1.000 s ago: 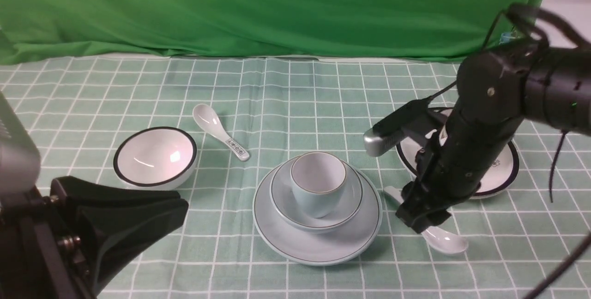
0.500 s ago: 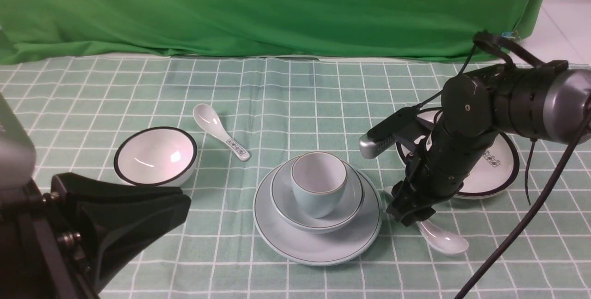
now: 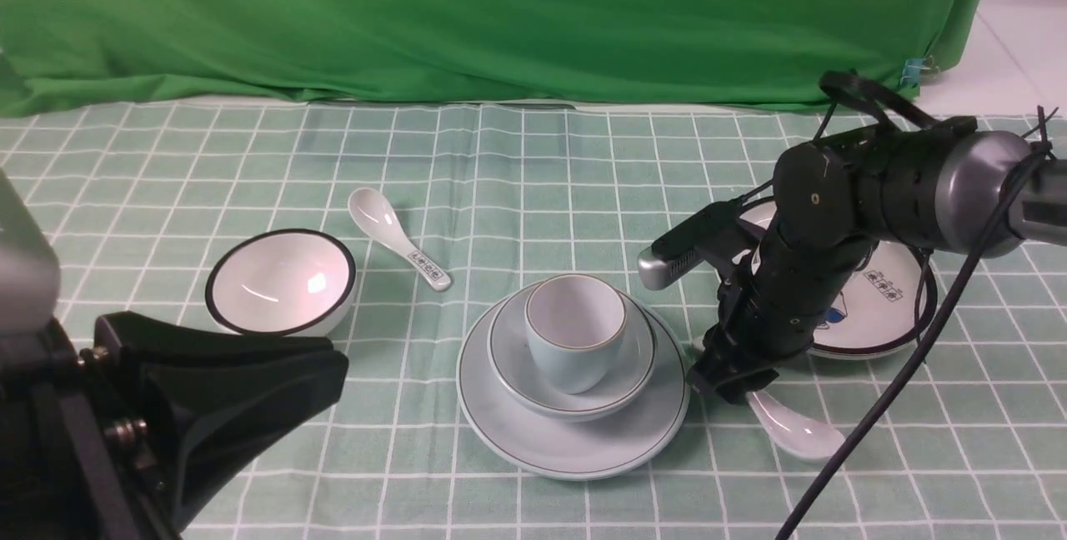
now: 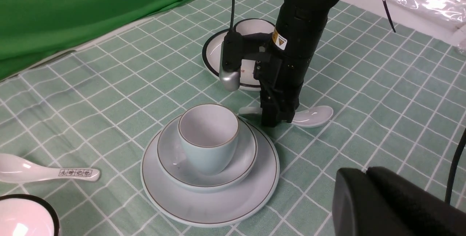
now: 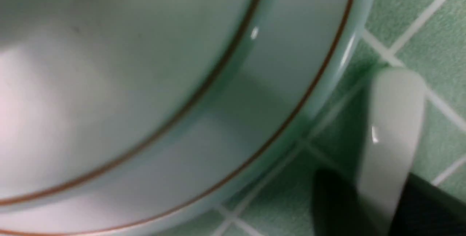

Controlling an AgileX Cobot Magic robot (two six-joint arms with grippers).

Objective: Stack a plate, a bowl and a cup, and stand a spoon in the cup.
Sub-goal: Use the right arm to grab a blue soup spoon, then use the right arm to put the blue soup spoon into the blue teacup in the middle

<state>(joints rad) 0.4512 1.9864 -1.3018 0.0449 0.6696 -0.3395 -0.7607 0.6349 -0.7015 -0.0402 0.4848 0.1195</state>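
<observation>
The cup (image 3: 575,332) stands in the bowl (image 3: 508,357), which sits on the plate (image 3: 575,448), at the front middle of the table. The stack also shows in the left wrist view, with the cup (image 4: 207,148) on top. The plain white spoon (image 3: 796,432) lies flat on the cloth just right of the plate. My right gripper (image 3: 729,386) points down at the spoon's handle. In the right wrist view its fingers (image 5: 335,199) are closing on the handle (image 5: 395,119), beside the plate's rim (image 5: 255,119). My left gripper (image 3: 333,367) is shut and empty at the front left.
A white bowl with a black rim (image 3: 279,282) and a spoon with printed characters (image 3: 400,240) lie at the left. A white plate with a black rim (image 3: 884,307) sits behind my right arm. A green backdrop hangs along the far edge.
My right gripper has come down and moved left onto the spoon's handle. The spoon has not moved. The left arm has barely moved.
</observation>
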